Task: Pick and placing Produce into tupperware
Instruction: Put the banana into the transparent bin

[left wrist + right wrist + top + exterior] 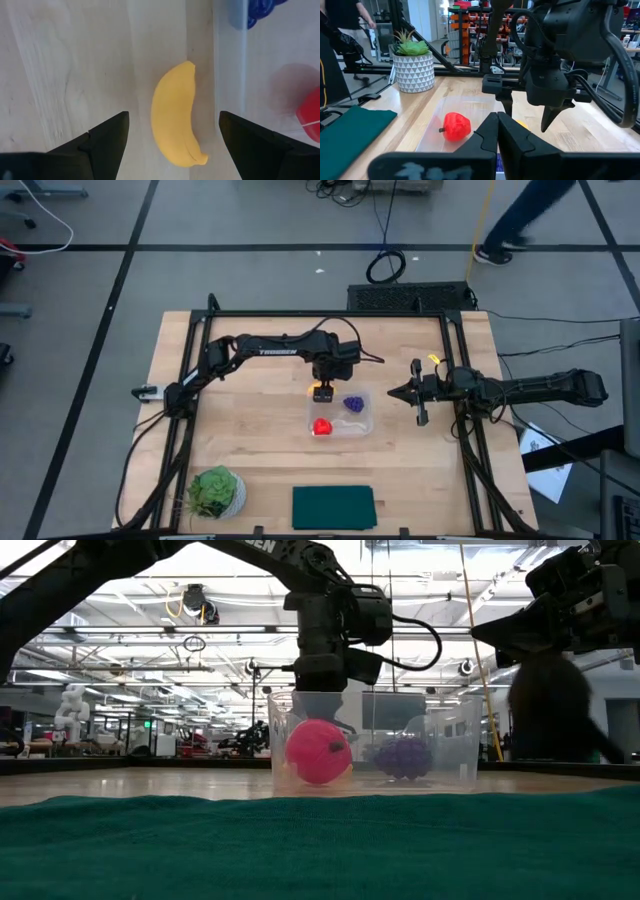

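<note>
The yellow banana (175, 117) lies flat on the wooden table, just outside the clear tupperware's wall (231, 75). My left gripper (172, 120) points down over it, open, one finger on each side of the banana and apart from it. In the high view the left gripper (322, 386) hangs at the tupperware's (362, 426) far left corner. The red round fruit (321, 427) and the purple grape cluster (353, 404) rest on the tupperware's floor. My right gripper (400, 392) waits shut, level, to the tupperware's right.
A potted green plant (215, 492) stands at the near left of the table. A dark green cloth (333, 507) lies at the near edge. Black frame rails (455, 360) run along the table's sides. A person (515, 220) walks on the floor beyond the table.
</note>
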